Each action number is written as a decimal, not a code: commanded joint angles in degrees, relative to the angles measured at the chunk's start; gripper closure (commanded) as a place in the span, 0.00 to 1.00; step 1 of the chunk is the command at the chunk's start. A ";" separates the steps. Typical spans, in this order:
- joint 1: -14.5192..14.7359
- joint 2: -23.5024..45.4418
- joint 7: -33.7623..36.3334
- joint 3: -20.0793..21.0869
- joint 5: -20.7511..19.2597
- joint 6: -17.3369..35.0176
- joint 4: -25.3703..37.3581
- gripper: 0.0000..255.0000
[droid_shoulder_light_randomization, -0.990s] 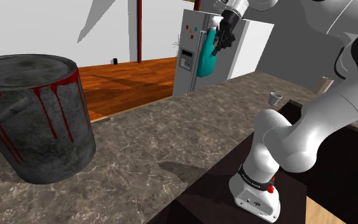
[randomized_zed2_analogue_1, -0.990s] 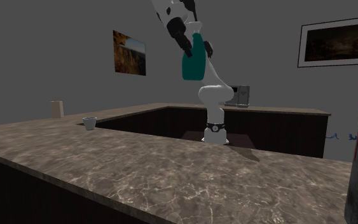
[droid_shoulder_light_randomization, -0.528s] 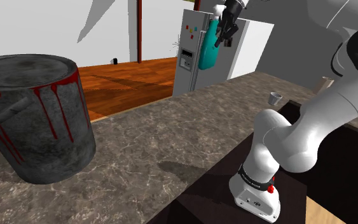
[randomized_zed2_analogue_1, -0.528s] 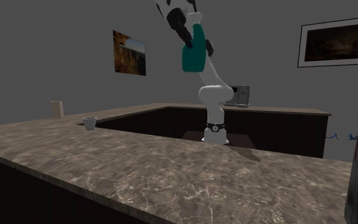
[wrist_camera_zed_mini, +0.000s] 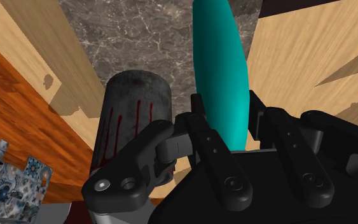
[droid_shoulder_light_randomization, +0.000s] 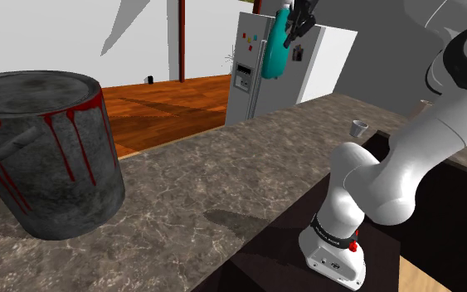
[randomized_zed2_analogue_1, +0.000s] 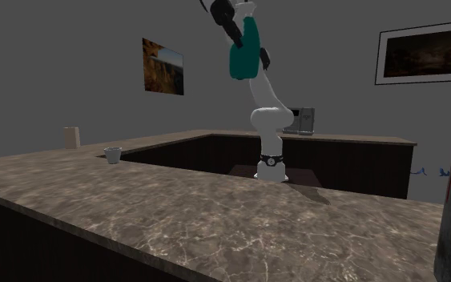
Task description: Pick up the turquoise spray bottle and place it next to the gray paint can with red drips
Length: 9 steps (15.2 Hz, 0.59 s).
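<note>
The turquoise spray bottle (droid_shoulder_light_randomization: 274, 55) hangs high in the air at the shoulder view's top, clasped by my black gripper (droid_shoulder_light_randomization: 298, 21). In the second exterior view the bottle (randomized_zed2_analogue_1: 245, 54) is near the top edge with the gripper (randomized_zed2_analogue_1: 233, 22) at its upper part. In the wrist view both fingers (wrist_camera_zed_mini: 203, 137) press the bottle (wrist_camera_zed_mini: 219, 67) between them, and the paint can (wrist_camera_zed_mini: 130, 121) lies far below. The grey paint can with red drips (droid_shoulder_light_randomization: 45, 149) stands on the stone counter (droid_shoulder_light_randomization: 223, 178) at the shoulder view's left, far from the bottle.
A small grey cup (droid_shoulder_light_randomization: 357, 127) sits on the counter near the recess where the arm's base (droid_shoulder_light_randomization: 335, 249) stands. A white fridge (droid_shoulder_light_randomization: 285, 62) is behind the counter. A small box (randomized_zed2_analogue_1: 72, 136) and a dark appliance (randomized_zed2_analogue_1: 299, 120) rest on the far counter.
The gripper has carried the bottle higher, up toward the top edge of both exterior views, and a little to the shoulder view's right.
</note>
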 commanded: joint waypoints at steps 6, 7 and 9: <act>2.72 3.46 1.60 -1.26 2.25 -3.75 7.20 1.00; 2.58 3.56 2.69 0.01 2.68 -2.70 6.31 1.00; 2.49 3.95 4.78 2.32 3.56 -0.66 4.81 1.00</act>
